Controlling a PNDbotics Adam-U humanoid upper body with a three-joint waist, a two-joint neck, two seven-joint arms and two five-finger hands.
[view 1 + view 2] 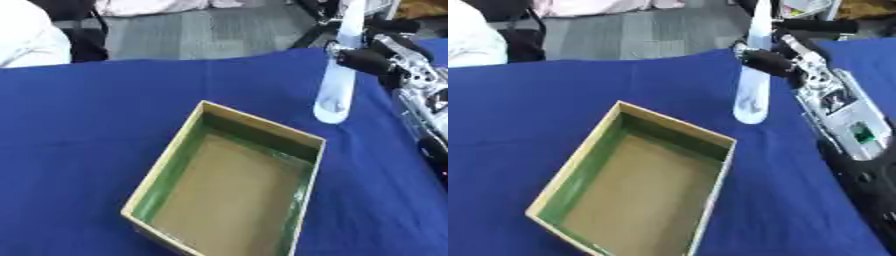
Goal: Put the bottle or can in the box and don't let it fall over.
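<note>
A robot's right hand (785, 60) reaches in from the upper right above a table covered in blue cloth (79, 125). Its dark fingers are open around the middle of a tall, slim, pale see-through bottle (337, 80), not grasping it. The bottle stands on the cloth with its long axis nearly upright, leaning slightly, and its rounded bottom end points down.

An open cardboard box (254, 125), with green inner walls and a plain brown floor, sits on the cloth in the middle of the scene. It holds nothing. The bottle's lower end is just beyond the box's far right corner, outside the rim and on the cloth.

To go in, the bottle probably needs to be grasped and lifted, then travel toward the robot and to its left, and descend while staying upright.

The left hand does not appear in either view.
</note>
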